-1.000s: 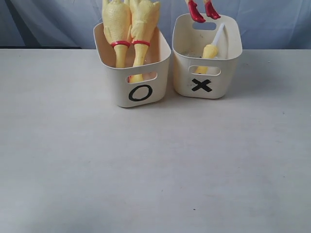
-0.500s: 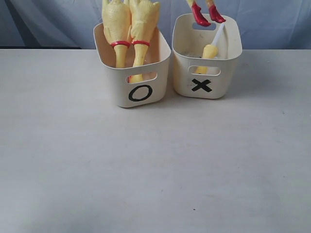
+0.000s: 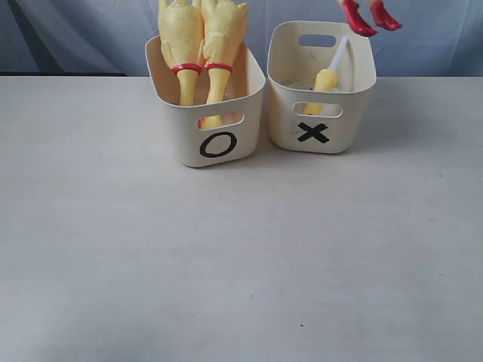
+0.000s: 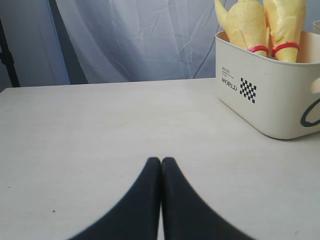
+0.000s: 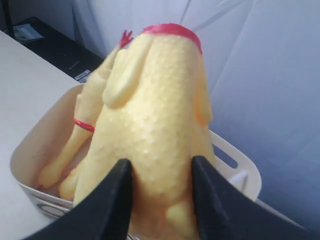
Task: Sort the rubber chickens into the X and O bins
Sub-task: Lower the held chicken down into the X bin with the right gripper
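The O bin holds two whole rubber chickens standing head-down, red neck bands showing. To its right, the X bin contains a small yellow piece with a white stick. In the right wrist view my right gripper is shut on the bumpy yellow body of a third chicken, held in the air. Only this chicken's red feet show in the exterior view, above the X bin's back right corner. My left gripper is shut on nothing, low over the table, left of the O bin.
A pale table spreads in front of both bins. A blue-grey curtain hangs behind them. Under the held chicken in the right wrist view is a cream bin holding a red-banded chicken.
The held chicken's red feet have moved right and slightly up, from over the X bin's back rim to past its right corner. Bins and left gripper are unchanged.
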